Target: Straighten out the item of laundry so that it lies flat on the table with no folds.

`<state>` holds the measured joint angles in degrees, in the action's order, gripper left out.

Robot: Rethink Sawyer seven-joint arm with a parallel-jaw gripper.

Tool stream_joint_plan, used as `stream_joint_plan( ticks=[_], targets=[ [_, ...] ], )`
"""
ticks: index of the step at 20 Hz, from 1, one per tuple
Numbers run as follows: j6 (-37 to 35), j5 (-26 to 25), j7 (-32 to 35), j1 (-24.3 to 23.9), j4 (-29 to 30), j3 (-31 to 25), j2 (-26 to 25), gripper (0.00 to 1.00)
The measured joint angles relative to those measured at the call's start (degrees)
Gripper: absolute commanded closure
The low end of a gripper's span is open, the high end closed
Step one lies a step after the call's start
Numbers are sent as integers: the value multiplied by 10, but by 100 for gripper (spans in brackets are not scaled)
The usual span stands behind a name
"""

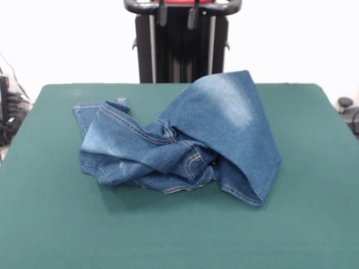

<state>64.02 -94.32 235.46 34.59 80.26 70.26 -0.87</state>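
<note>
Jeans sit bunched in a heap a little left of the middle of the table, and from my console I count plenty of folds. The denim is blue with faded pale patches, the brightest of them high on the large flap at the right, which rises to a peak toward the far edge and drapes down to a hemmed corner nearest my camera. On the left, the fabric lies lower and more spread out, with a hemmed edge turned up at the far left corner. Orange-tan stitching runs along a seam that curves across the middle of the pile, and more of it shows on a folded band at the front, where several layers are tucked under one another. I cannot tell which part is a leg and which is the waist. The green top is bare all round the heap, with a wide stretch in front of it. Up at the top edge of my front view I see the gripper drawn back, well above and behind the garment and touching nothing. Its two dark fingertips hang down with a gap between them, so I read it as standing apart and empty. Behind it stands the black pedestal.
</note>
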Motion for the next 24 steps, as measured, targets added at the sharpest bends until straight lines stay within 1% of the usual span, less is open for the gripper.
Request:
stream_joint_plan(
  ticks=[9, 14, 24],
  targets=[
    [0, -23, 0, -6, 0, 9, 34, 0],
    [0, -26, 0, -10, 0, 9, 51, 0],
    [0, -19, 0, -13, 0, 9, 50, 0]
  ],
)
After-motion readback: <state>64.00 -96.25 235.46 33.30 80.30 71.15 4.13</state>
